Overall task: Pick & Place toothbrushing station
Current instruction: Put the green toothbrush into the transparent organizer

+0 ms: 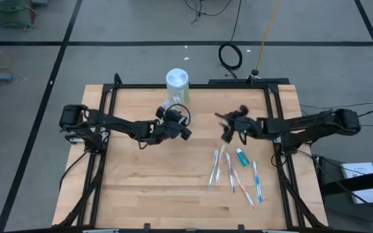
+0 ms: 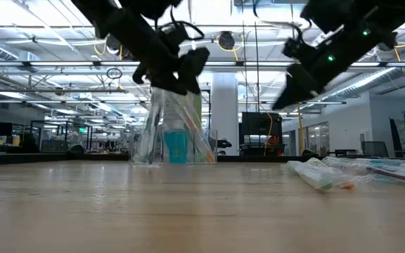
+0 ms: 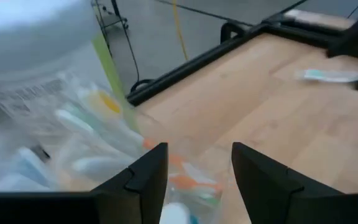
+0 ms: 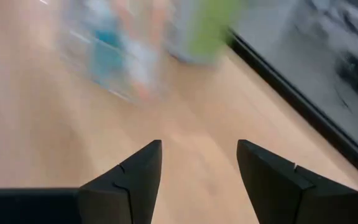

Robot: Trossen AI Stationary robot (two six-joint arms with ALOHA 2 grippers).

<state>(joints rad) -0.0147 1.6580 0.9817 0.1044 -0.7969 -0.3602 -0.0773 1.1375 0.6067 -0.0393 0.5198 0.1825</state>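
The toothbrushing station (image 1: 171, 101), a clear cup-like holder, stands on its base near the table's far edge. In the low view the station (image 2: 171, 137) holds toothbrushes and a blue tube. My left gripper (image 1: 173, 111) hovers open just above its near side; in the left wrist view the fingers (image 3: 194, 168) straddle the brushes in the station (image 3: 92, 143). My right gripper (image 1: 224, 126) hangs open over bare wood to the right, raised (image 2: 287, 95), with nothing between its fingers (image 4: 197, 168).
A white-topped canister (image 1: 177, 79) with a green label stands just behind the station. Several loose toothbrushes (image 1: 228, 175) and a toothpaste tube (image 1: 241, 156) lie near the table's right front. A black frame (image 1: 193, 86) runs along the table's edges.
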